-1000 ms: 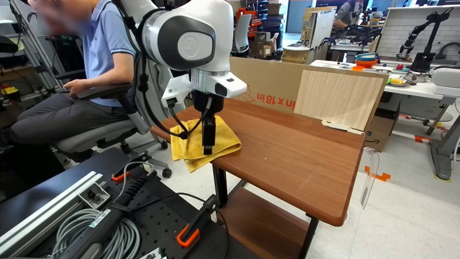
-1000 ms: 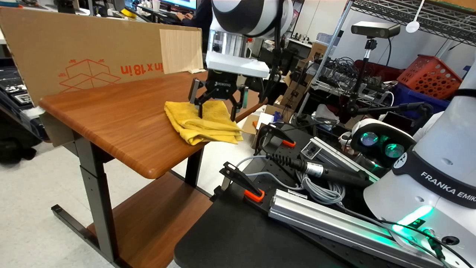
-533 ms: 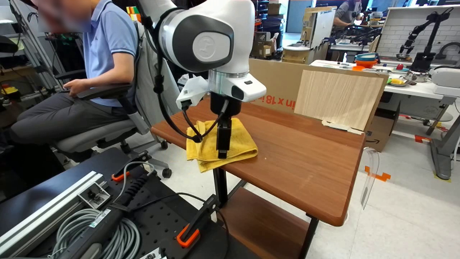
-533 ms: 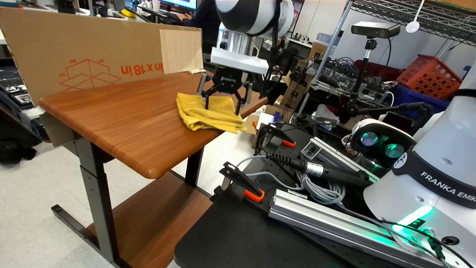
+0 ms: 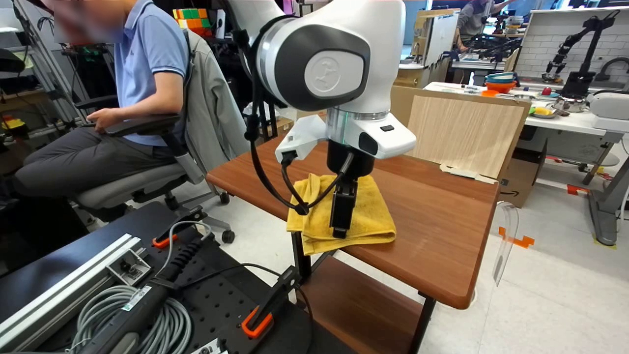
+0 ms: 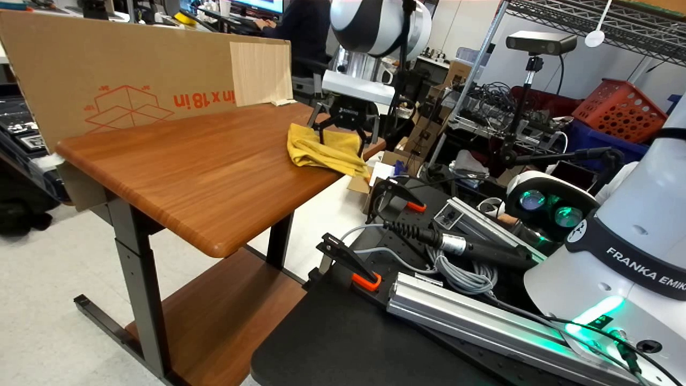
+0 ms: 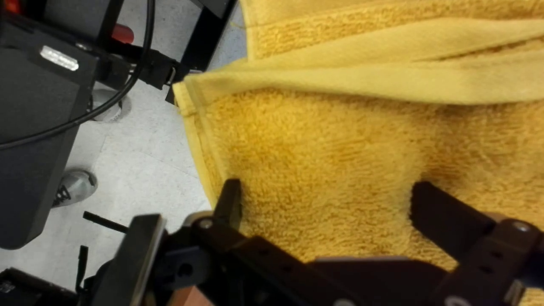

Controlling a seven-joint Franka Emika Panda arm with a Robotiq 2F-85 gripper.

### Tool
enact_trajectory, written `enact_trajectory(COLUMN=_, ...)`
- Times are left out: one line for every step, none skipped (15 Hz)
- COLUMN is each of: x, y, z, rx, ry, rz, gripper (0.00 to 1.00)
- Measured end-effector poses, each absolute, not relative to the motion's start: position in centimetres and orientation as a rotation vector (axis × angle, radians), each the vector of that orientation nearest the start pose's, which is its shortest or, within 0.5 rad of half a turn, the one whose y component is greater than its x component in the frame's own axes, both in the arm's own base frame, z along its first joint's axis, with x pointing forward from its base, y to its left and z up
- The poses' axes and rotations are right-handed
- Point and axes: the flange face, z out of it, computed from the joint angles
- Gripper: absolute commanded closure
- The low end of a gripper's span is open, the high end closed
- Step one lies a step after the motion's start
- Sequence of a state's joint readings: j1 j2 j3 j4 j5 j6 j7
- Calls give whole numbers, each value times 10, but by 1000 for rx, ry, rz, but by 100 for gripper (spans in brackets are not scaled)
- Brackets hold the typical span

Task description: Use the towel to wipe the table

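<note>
The folded yellow towel lies on the brown table, near its edge, with one side hanging over that edge. The towel shows in both exterior views (image 5: pixel 368 216) (image 6: pixel 327 153) and fills much of the wrist view (image 7: pixel 323 140). The table shows in both exterior views (image 5: pixel 427 211) (image 6: pixel 182 171). My gripper (image 5: pixel 340 233) points down on the towel. Its two fingers are wide apart in an exterior view (image 6: pixel 342 148) and in the wrist view (image 7: pixel 326 186). The fingertips press onto the cloth from above. Towel lies between them but is not pinched.
A cardboard sheet (image 6: pixel 134 75) with a pale wood panel (image 5: pixel 457 130) stands along the table's far edge. A black bench (image 6: pixel 321 332) with clamps (image 6: pixel 366 281), cables and an aluminium bar (image 6: pixel 471 327) faces the table across a gap. A person (image 5: pixel 152 73) sits beside the table.
My gripper and the towel have moved together along the table. They have shifted to the right in both exterior views. The fingers have stayed apart.
</note>
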State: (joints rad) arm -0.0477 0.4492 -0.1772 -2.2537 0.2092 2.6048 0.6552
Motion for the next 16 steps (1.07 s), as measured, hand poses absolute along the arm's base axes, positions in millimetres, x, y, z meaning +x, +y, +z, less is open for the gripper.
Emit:
enact_trajectory(x=516, y=-123, z=157, rx=-2713, ry=1575, rz=133, gripper=0)
enact_trajectory(x=520, y=-116, z=157, rx=-2716, ry=1570, rz=129, gripper=0)
enact_trajectory(x=527, y=-106, z=156, rx=-2724, ry=1560, rz=122, gripper=0)
enact_trajectory(x=534, y=-94, z=154, rx=-2733, ry=1552, rz=115, gripper=0)
enact_trajectory(x=542, y=-81, z=152, rx=-2741, ry=1547, rz=106, gripper=0)
enact_trajectory(x=551, y=-68, z=150, rx=-2748, ry=1547, rz=95, gripper=0)
enact_trajectory(x=559, y=-58, z=147, rx=-2749, ry=1557, rz=83, gripper=0)
enact_trajectory(x=567, y=-51, z=144, rx=-2744, ry=1575, rz=70, gripper=0)
enact_trajectory(x=575, y=-49, z=141, rx=-2732, ry=1600, rz=58, gripper=0)
enact_trajectory(x=583, y=-51, z=140, rx=-2716, ry=1630, rz=46, gripper=0)
enact_trajectory(x=590, y=-57, z=140, rx=-2697, ry=1666, rz=31, gripper=0)
enact_trajectory(x=596, y=-67, z=141, rx=-2677, ry=1708, rz=14, gripper=0)
enact_trajectory(x=601, y=-80, z=141, rx=-2655, ry=1752, rz=-4, gripper=0)
enact_trajectory(x=604, y=-95, z=142, rx=-2631, ry=1798, rz=-19, gripper=0)
enact_trajectory(x=607, y=-111, z=144, rx=-2604, ry=1845, rz=-33, gripper=0)
enact_trajectory(x=609, y=-130, z=146, rx=-2575, ry=1890, rz=-48, gripper=0)
